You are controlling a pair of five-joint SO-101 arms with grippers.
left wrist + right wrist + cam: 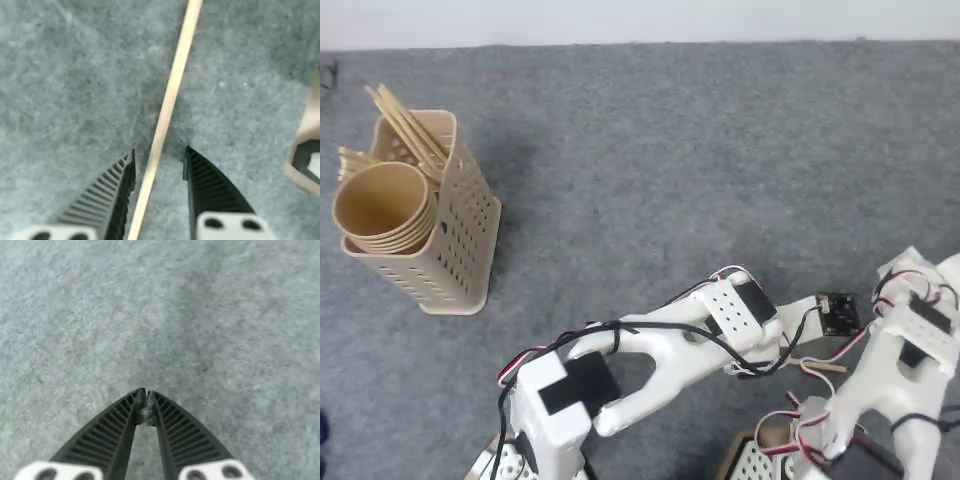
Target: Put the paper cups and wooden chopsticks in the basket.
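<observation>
A single pale, slender wooden chopstick [167, 105] lies flat on the grey, felt-like tabletop [670, 150]. In the high view a short length of it [825, 367] shows near the right side, between the two white arms. The left hand [160, 151] sits directly over it. Its two black ribbed fingers [210, 185] are parted, one on each side of the stick, and the stick runs lengthwise through the gap. Grey surface shows between the stick and each finger, so the hand has hold of nothing.

The right hand [145, 392] points down at bare grey tabletop. Its ribbed black fingers [107, 435] are brought together until the tips meet, with nothing gripped between them.

Well away from both hands, at the far left of the tabletop, stands the tall beige perforated plastic basket [460, 250]. A nested stack of tan paper cups [380, 205] sits in the nearer part of it, with the rims rising above the wall. A bundle of wooden chopsticks [410, 125] stands in the farther part, leaning and fanning out over the top edge.
</observation>
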